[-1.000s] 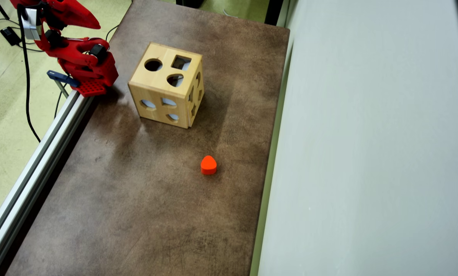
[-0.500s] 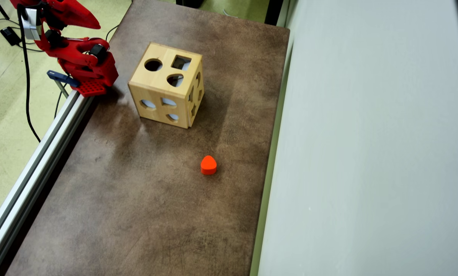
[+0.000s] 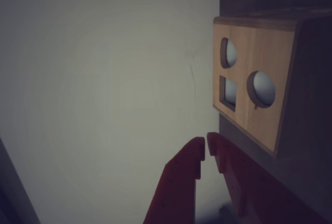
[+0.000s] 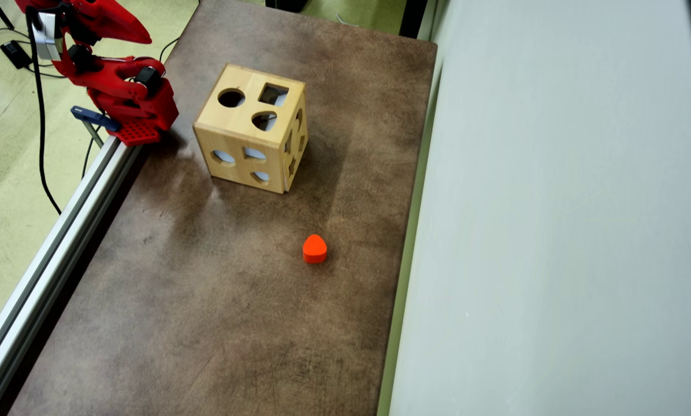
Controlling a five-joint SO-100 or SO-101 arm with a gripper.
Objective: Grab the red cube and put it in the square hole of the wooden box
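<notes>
The red cube shows in neither view. The wooden box stands at the far end of the brown table, with the square hole in its top face beside a round cutout and a teardrop-shaped one. The wrist view shows the box at the right, with its square hole. My red gripper is shut with nothing between its fingers. From overhead, the gripper is folded back at the top left, well clear of the box.
An orange-red rounded teardrop block lies on the table in front of the box. A pale wall runs along the table's right side. An aluminium rail borders the left edge, where the arm's base is clamped.
</notes>
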